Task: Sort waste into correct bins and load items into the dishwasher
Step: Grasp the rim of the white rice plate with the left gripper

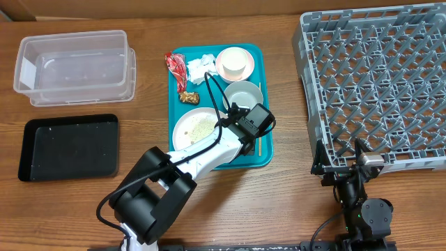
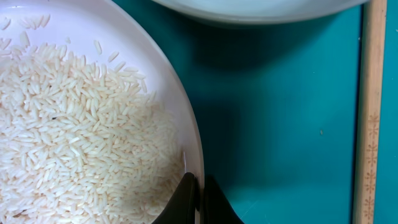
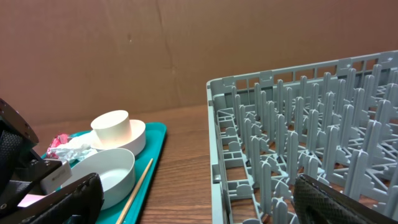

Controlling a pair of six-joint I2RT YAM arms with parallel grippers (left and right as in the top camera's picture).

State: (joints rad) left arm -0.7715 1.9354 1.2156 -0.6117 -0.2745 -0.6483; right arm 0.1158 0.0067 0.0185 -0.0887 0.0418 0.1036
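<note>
Overhead, my left gripper (image 1: 240, 127) sits at the right edge of the plate (image 1: 197, 128) on the teal tray (image 1: 261, 159). I take that as a hold on the rim, so the plate can be lifted and its rice (image 1: 202, 127) tipped into a bin. The tub (image 1: 75, 66) and black tray (image 1: 70, 148) lie well to the left. My right gripper (image 1: 362, 162) rests at the near corner of the rack (image 1: 376, 77), out of the way.

On the left wrist view, the jaws are drawn close on either side of the plate's rim. Only their tips show at the bottom edge, so I judge it a pinch rather than swear to it. The plate is pale and glossy, with loose rice spread across it. The stick (image 2: 370, 112) lies apart on the right.

On the right wrist view, the jaws stand wide apart, holding nothing, facing the rack.
</note>
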